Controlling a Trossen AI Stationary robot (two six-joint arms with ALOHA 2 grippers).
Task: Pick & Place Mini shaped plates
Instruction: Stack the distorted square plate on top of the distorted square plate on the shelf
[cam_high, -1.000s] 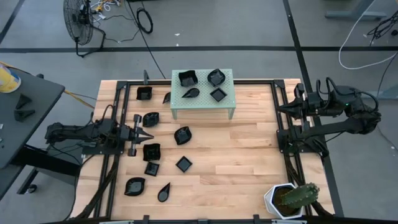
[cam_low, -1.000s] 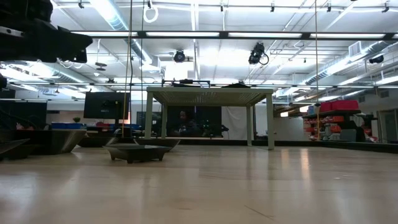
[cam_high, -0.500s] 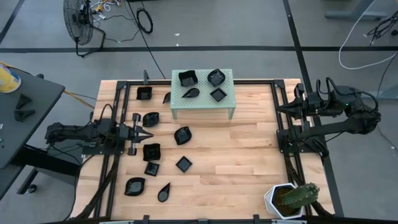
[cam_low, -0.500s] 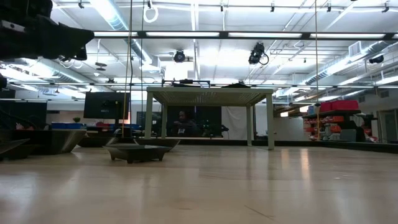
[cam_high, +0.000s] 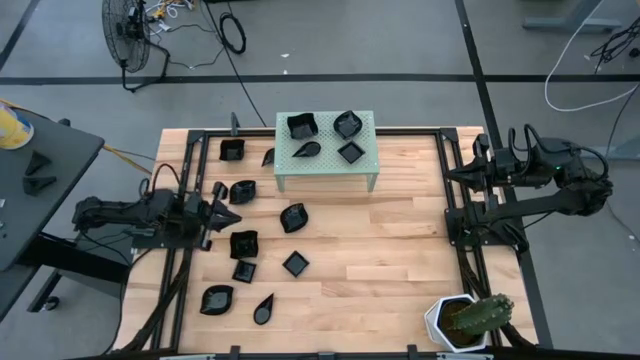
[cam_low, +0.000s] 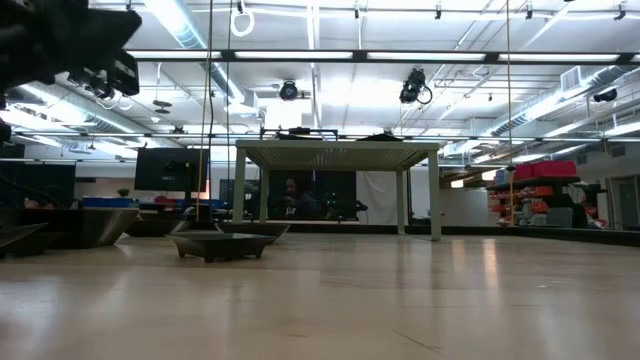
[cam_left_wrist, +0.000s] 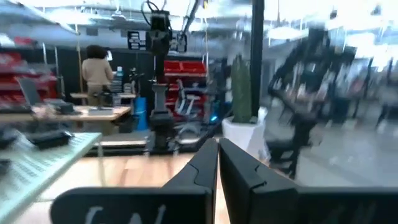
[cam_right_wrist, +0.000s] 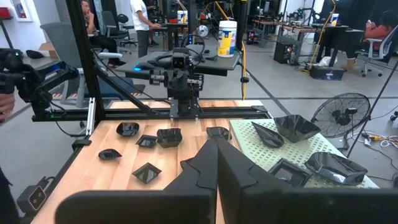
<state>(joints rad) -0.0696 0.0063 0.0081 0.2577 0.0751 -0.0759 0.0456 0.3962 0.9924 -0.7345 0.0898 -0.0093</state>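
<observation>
Several glossy black mini shaped plates lie on the wooden table's left half, among them one (cam_high: 293, 217) near the middle and one (cam_high: 244, 243) just right of my left gripper. More plates (cam_high: 301, 126) sit on top of the pale green perforated stand (cam_high: 325, 165) at the far middle. My left gripper (cam_high: 235, 213) hovers shut at the table's left side, pointing right and holding nothing (cam_left_wrist: 217, 142). My right gripper (cam_right_wrist: 217, 142) waits shut and empty, raised at the table's right edge (cam_high: 455, 175) and pointing left.
A white hexagonal pot with a cactus (cam_high: 465, 320) stands at the near right corner. Black frame rails (cam_high: 448, 200) run along the table's left and right sides. Bare wood (cam_high: 390, 250) lies between the plates and the right rail. People are in the room beyond the table.
My left gripper has rolled about its own pointing line and tipped its fingertips upward, staying over the same spot and staying shut. The plates have not moved.
</observation>
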